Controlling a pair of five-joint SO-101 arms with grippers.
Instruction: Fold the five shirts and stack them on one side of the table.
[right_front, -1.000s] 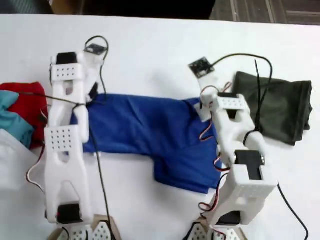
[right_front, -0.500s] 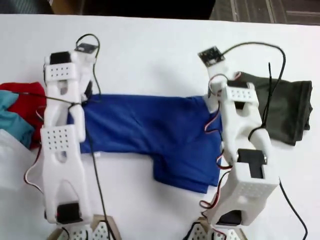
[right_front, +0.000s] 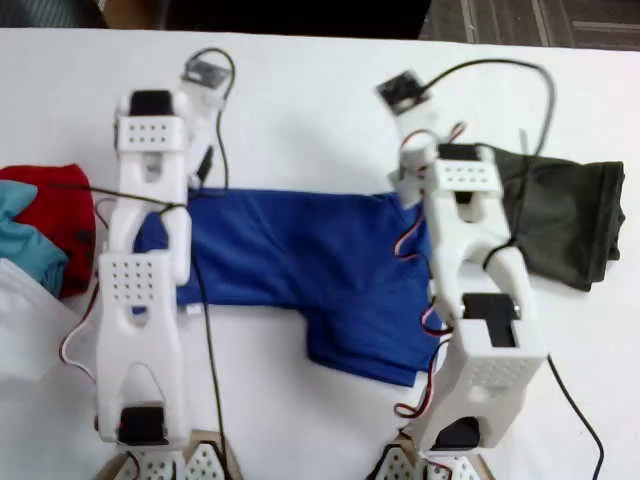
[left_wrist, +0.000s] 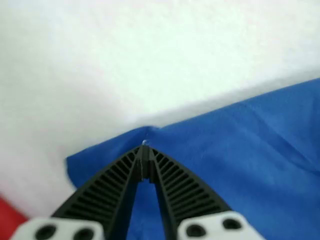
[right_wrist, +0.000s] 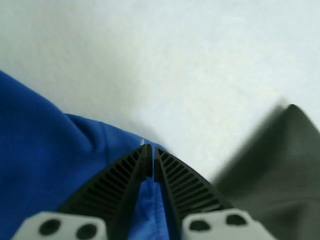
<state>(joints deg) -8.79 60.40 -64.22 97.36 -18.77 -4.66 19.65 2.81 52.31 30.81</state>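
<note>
Far left of the table (right_front: 320, 80) you've got a little heap: a red shirt (right_front: 50, 200) at the back, a teal shirt (right_front: 25, 245) bunched on top of its near side, and some white fabric (right_front: 25, 325) closest to the near edge. Can't really tell from here if that white piece is folded.

Next over is your left arm (right_front: 140, 300), stretched out away from its base. Its wrist view shows the left gripper (left_wrist: 145, 150) pinched tight on the far edge of the blue shirt (right_front: 300, 250), right by the shirt's left corner, with the cloth puckering up into a little peak at the tips.

The blue shirt itself lies across the middle of the table between the two arms. It's a long band, with a wider flap hanging toward the near edge on its right part.

Then your right arm (right_front: 475, 330), also stretched out away from its base. The right gripper (right_wrist: 150, 152) is closed down to a sliver on the shirt's far right corner, with blue cloth caught between the tips.

Far right is the dark green shirt (right_front: 575, 225), lying as a flat bundle. In the high view the right arm overlaps its left edge. From the right wrist view it sits just beside the blue corner, with a strip of bare table between them.
</note>
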